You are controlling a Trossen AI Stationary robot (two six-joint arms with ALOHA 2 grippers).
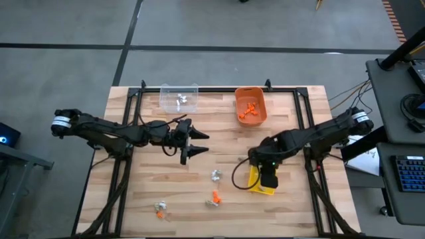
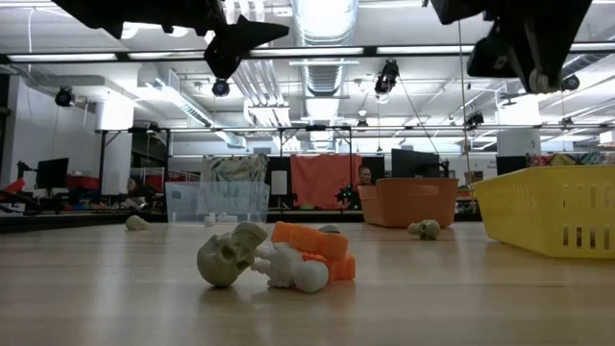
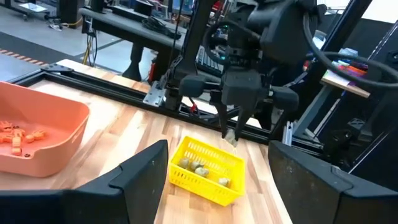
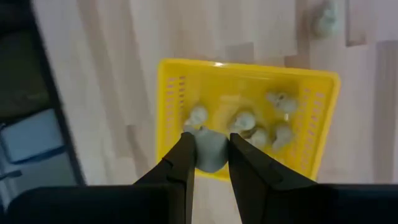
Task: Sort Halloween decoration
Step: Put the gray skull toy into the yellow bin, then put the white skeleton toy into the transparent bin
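Note:
My right gripper (image 4: pixel 212 142) hangs over the yellow bin (image 4: pixel 311 112), shut on a tan-grey skull trinket (image 4: pixel 210 157). Several like skulls (image 4: pixel 261 127) lie in that bin. Near the table's middle my left gripper (image 1: pixel 204 143) is raised and open, level, pointing toward the right arm, with nothing between its fingers. Loose Halloween decoration lies on the wood: a silvery piece (image 1: pixel 216 175), an orange and white pair (image 1: pixel 214 198), and another small cluster (image 1: pixel 161 210). The low view shows a skull (image 2: pixel 231 255) beside orange and white pieces (image 2: pixel 309 258). My right gripper pinches the small tan-grey skull by its two sides (image 4: pixel 200 152) between its two fingers. The fingers come from above, pointing steeply down. The skull is lifted clear, above the yellow bin's near wall (image 3: pixel 199 180).
A clear bin (image 1: pixel 179 97) with white pieces and an orange bin (image 1: pixel 251 106) with orange pieces stand at the far edge. A black frame rail (image 1: pixel 219 90) borders the table. One more small trinket (image 1: pixel 242 159) lies left of the yellow bin.

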